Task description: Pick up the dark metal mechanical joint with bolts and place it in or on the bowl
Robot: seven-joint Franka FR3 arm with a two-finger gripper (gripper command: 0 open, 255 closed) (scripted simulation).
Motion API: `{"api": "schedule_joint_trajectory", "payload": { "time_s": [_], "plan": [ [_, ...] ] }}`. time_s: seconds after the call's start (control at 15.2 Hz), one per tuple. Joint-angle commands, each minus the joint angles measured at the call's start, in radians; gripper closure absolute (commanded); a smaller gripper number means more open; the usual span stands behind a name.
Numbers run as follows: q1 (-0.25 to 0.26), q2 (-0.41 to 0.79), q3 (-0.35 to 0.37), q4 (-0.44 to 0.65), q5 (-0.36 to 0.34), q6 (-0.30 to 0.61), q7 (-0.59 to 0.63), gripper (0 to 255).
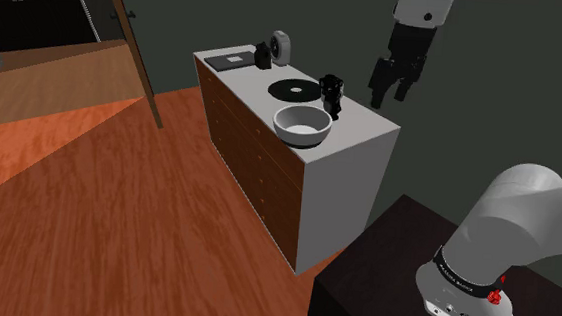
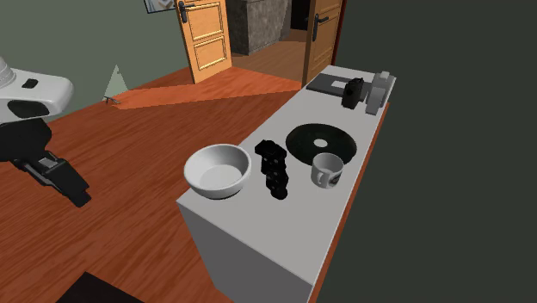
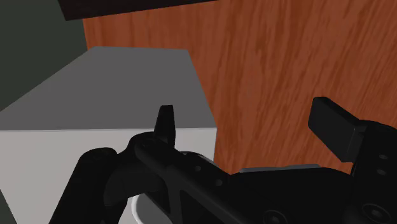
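1 black joint (image 2: 274,170), long axis upright, beside bowl (image 2: 215,176)

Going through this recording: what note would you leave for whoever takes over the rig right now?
Gripper: open, empty, in the air off the cabinet's near end.
Dark joint: on the grey cabinet top, close beside the white bowl, between it and a mug.
Done: nothing grasped; the bowl is empty.
Left: reach the joint, grasp it, lift it and set it in the bowl.
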Motion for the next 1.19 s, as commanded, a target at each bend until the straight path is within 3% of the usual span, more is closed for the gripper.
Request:
{"api": "schedule_joint_trajectory", "payload": {
  "time_s": [0.0, 0.59, 1.12],
  "plan": [
    [0.0, 0.0, 0.0, 0.0, 0.0, 0.0, 0.0, 0],
    [-0.062, 0.139, -0.005, -0.116, -0.124, 0.384, -0.024, 0],
    [-0.137, 0.347, -0.011, -0.118, -0.25, 0.717, 0.0, 0]
  ]
}}
